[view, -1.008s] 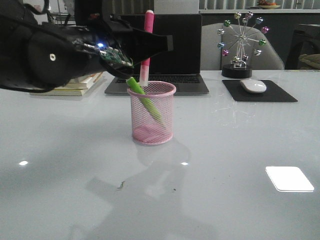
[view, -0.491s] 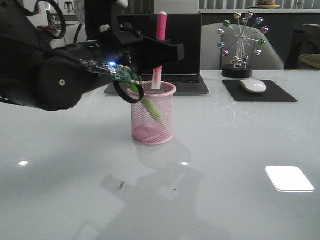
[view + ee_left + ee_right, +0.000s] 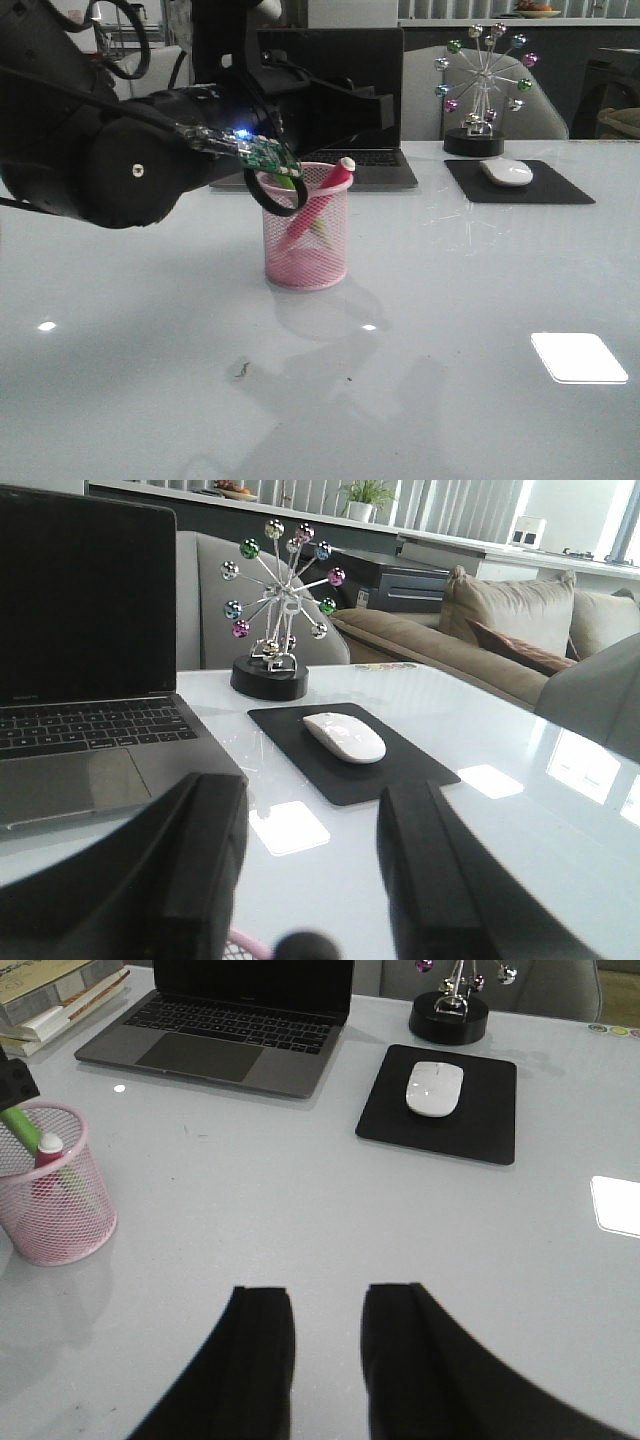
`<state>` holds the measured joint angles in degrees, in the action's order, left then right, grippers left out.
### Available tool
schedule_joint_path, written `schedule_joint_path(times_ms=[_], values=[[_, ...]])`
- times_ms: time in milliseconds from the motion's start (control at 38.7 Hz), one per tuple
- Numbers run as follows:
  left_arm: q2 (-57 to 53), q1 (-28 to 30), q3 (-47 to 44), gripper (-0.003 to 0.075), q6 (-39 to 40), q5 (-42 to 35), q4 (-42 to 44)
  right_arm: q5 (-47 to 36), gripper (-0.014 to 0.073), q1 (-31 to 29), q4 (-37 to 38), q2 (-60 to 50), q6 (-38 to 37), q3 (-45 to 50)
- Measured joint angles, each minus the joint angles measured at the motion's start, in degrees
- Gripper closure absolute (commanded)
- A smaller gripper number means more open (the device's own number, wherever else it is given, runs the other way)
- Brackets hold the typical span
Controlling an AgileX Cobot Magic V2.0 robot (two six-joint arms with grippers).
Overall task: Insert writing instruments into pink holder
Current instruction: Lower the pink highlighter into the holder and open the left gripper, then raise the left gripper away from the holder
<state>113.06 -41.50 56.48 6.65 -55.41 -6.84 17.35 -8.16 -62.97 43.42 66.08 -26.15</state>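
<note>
The pink holder [image 3: 305, 240] stands mid-table with both markers inside. The pink marker [image 3: 322, 193] leans to the right, its pale cap on the rim. The green marker [image 3: 286, 181] leans to the left, partly behind a cable loop. My left gripper [image 3: 384, 108] hovers just above and behind the cup. In the left wrist view it [image 3: 312, 792] is open with nothing between its fingers, and the cup's rim [image 3: 246, 943] shows below. My right gripper [image 3: 326, 1296] is open over bare table, well away from the holder [image 3: 55, 1210].
Behind the cup stands an open laptop [image 3: 335, 150], with a stack of books [image 3: 150, 172] to its left. At the back right a white mouse [image 3: 506, 171] lies on a black mat [image 3: 550, 188], and a ferris-wheel ornament [image 3: 484, 85] stands behind it.
The pink marker was held upright over the cup by my left gripper. It now lies inside, leaning right. The left gripper has opened and shifted right.
</note>
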Motion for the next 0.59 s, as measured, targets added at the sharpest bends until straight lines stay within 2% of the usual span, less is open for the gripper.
schedule_joint_path(times_ms=[207, 336, 595], values=[[-6.1, 3.6, 0.0, 0.0327, -1.9, 3.3, 0.4, 0.0, 0.0281, 0.0, 0.0, 0.0, 0.0, 0.0], [-13.1, 6.8, 0.0, 0.0327, -6.7, 12.8, 1.0, 0.0, 0.0281, 0.0, 0.0, 0.0, 0.0, 0.0], [-30.3, 15.4, -0.1, 0.0328, -11.1, 32.0, 3.3, 0.0, 0.0281, 0.0, 0.0, 0.0, 0.0, 0.0]])
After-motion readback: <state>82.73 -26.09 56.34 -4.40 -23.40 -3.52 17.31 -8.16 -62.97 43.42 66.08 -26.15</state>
